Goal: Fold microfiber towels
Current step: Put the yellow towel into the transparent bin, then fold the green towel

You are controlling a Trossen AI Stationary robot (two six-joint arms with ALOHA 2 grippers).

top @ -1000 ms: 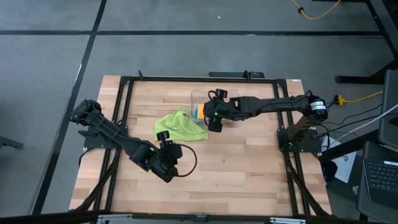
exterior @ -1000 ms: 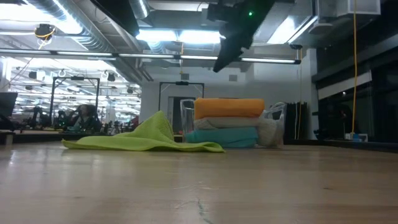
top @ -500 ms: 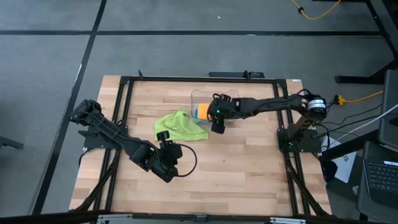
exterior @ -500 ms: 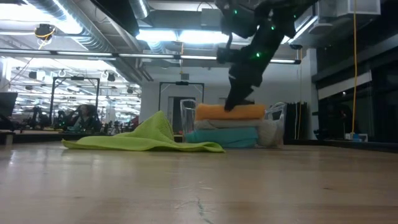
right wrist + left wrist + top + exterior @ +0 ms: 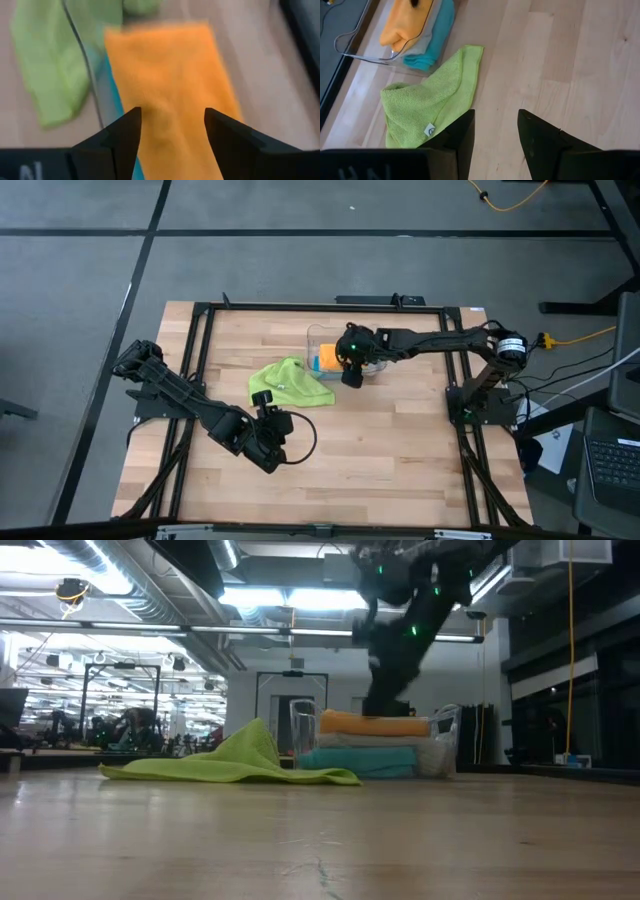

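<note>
Since a second ago the right gripper (image 5: 349,376) has dropped from above onto the folded stack in the clear bin (image 5: 316,333); its fingers (image 5: 125,135) stand spread over the orange towel (image 5: 170,90), pinching nothing. Nearest, the left gripper (image 5: 272,421) waits over the worktop (image 5: 400,450), fingers apart and empty. Beyond it the lime green towel (image 5: 287,383) lies crumpled beside the bin, where orange tops grey-blue (image 5: 360,739) and teal (image 5: 355,761).

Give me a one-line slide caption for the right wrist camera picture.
Right tool, fingers spread, poised over the folded orange microfiber towel stacked in the clear plastic bin, crumpled lime green towel beside it.
</note>
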